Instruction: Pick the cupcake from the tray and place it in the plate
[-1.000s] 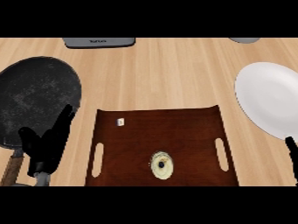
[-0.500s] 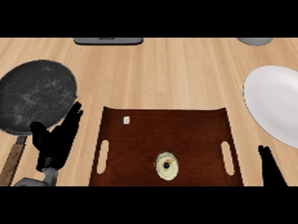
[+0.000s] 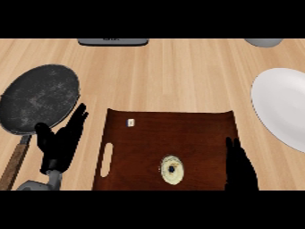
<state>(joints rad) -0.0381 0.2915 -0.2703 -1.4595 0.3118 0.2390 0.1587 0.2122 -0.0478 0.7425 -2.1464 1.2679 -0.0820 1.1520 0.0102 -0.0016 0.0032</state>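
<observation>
While right hand (image 3: 240, 167) has moved in over tray (image 3: 181, 129) right edge, fingers straight, cupcake (image 3: 172, 170) untouched (left hand (image 3: 61, 142) resting, open); grasp next.

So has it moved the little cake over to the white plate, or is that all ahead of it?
Nothing looks done: the cupcake sits on the brown tray, and the white plate has nothing on it. In hand: the right hand, holding nothing, is over the tray's right edge, beside the cupcake but apart from it. The left hand rests open left of the tray. Left to do: grasp, lift, carry, set down.
</observation>
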